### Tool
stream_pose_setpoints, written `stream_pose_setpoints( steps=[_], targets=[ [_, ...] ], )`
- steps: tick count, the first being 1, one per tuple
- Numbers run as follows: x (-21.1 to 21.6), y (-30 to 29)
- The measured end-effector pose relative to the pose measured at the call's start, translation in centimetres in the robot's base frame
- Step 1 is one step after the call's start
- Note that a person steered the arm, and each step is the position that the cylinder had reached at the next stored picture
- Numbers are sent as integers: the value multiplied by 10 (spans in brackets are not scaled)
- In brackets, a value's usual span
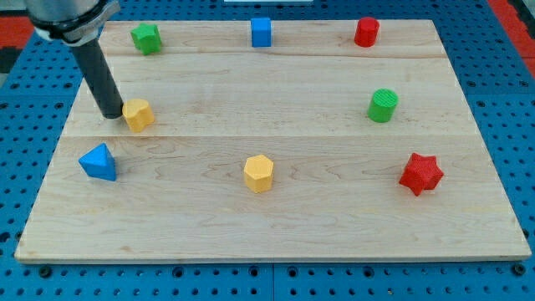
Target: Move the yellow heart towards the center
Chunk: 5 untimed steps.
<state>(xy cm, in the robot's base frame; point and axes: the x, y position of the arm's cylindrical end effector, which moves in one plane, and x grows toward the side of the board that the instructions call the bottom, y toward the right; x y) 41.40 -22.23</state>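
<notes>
My tip – the lower end of a straight, dark, matte rod – sits on the pale wooden board at the view's left, just left of the small yellow plastic heart, touching it or w/ barely a gap; can't tell which. No jaws on this rod, so nothing opens or closes and nothing is held – it only stands against the heart's left side.

The heart is in the left part of the board, approx. mid-height, well away from the centre.

The board acts as the tray here: light planks w/ fine grain and 2 seams running across, lying on a blue perforated table. On it are 8 blocks, all smooth-looking plastic:
- green star-ish block, top left, lumpy outline
- blue cube, top middle, sharp edges
- red cylinder, top right
- green cylinder, right side, smooth wall
- red star, lower right, pointed arms
- yellow hexagonal block, lower middle, faceted sides
- blue triangular block, lower left, below the heart and apart from it
- the yellow heart itself

All blocks stand apart from each other; none touch. The hexagonal block is the nearest one to the board's middle. The rod leans up toward the view's top left, where its wider dark-and-grey mount shows.
</notes>
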Motion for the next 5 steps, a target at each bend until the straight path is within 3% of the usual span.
stream_pose_setpoints(
  steps=[2,3,4,5],
  targets=[
    [-17,117],
    [2,159],
    [30,231],
    [9,345]
  ],
)
